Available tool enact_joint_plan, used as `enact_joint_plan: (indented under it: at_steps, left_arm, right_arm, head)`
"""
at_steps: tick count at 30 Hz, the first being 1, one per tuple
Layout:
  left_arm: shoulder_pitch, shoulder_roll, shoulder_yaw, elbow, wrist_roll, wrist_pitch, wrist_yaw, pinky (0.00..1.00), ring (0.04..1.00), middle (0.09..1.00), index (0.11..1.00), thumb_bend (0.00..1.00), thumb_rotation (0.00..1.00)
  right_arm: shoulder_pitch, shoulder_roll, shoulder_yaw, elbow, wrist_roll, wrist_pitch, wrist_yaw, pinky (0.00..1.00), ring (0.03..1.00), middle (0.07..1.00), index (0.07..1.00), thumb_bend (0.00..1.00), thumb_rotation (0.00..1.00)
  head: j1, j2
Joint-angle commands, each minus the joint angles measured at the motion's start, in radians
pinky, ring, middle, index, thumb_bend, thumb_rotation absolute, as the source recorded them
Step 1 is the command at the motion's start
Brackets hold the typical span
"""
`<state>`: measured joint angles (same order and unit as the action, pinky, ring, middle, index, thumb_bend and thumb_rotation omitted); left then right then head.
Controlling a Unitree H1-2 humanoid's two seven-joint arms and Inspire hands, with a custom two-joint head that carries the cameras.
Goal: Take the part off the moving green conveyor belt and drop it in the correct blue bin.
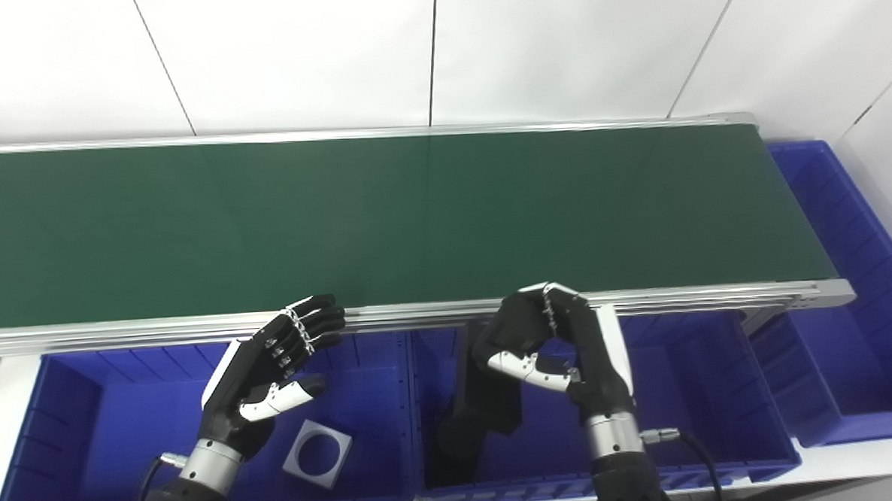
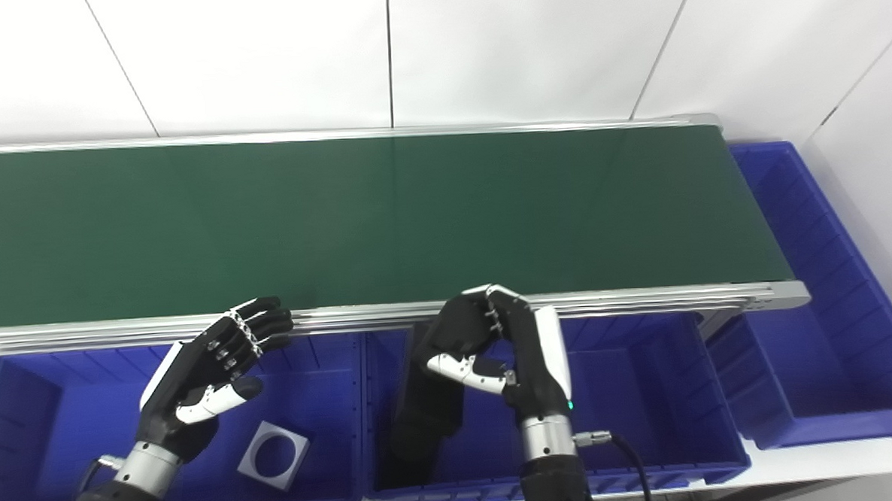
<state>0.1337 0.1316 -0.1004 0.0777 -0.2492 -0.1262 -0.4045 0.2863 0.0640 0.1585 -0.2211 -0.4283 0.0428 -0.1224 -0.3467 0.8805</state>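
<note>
Black part in middle bin under curled right hand, partly hidden; left hand spread, empty.

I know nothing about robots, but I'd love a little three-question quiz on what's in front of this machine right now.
1. True or false: a part is riding on the green conveyor belt.
2. Which blue bin holds the grey square part with a round hole?
A) left bin
B) middle bin
C) bin at the belt's right end
3. Fill in: the left hand has its fingers spread and holds ____.

Key:
1. False; no part shows on the belt.
2. A.
3. Nothing. The right hand, fingers curled, hovers over the middle bin, where a dark object lies.
</note>
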Motion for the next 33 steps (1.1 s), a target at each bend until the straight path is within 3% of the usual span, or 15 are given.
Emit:
enact_joint_plan:
  at_steps: [1, 12, 19, 23, 33]
  left_arm:
    - [-0.008, 0.002, 0.002, -0.022, -0.014, -0.01, -0.007, 0.77, 0.793, 0.778, 0.781, 1.0, 0.36]
    - [-0.006, 0.008, 0.007, -0.043, -0.016, 0.012, -0.006, 0.78, 0.794, 0.776, 0.778, 1.0, 0.37]
    - [-0.001, 0.011, 0.011, -0.058, -0.018, 0.03, -0.006, 0.76, 0.792, 0.778, 0.781, 1.0, 0.36]
    - [0.001, 0.011, 0.014, -0.062, -0.016, 0.038, -0.004, 0.78, 0.798, 0.777, 0.78, 1.0, 0.36]
    - [0.0, 0.016, 0.015, -0.061, -0.012, 0.036, -0.009, 0.78, 0.798, 0.778, 0.788, 1.0, 0.37]
  right_arm:
    - [-0.014, -0.001, 0.012, -0.018, -0.02, -0.039, -0.014, 0.33, 0.439, 0.524, 0.509, 0.5, 0.0]
    - [-0.008, -0.05, 0.056, -0.018, -0.131, -0.06, -0.036, 0.34, 0.42, 0.508, 0.528, 0.5, 0.0]
    - [-0.022, -0.093, 0.046, 0.014, -0.195, -0.093, -0.102, 0.32, 0.419, 0.527, 0.526, 0.49, 0.0]
    - [-0.03, -0.1, 0.031, 0.028, -0.201, -0.074, -0.115, 0.31, 0.419, 0.528, 0.529, 0.49, 0.0]
    - [-0.058, -0.105, 0.033, 0.086, -0.188, -0.112, -0.141, 0.33, 0.419, 0.513, 0.533, 0.49, 0.0]
  head:
    - [0.005, 0.008]
    - [-0.007, 0.023]
    - [-0.012, 0.015]
    - [-0.012, 0.016]
    - [-0.015, 0.017]
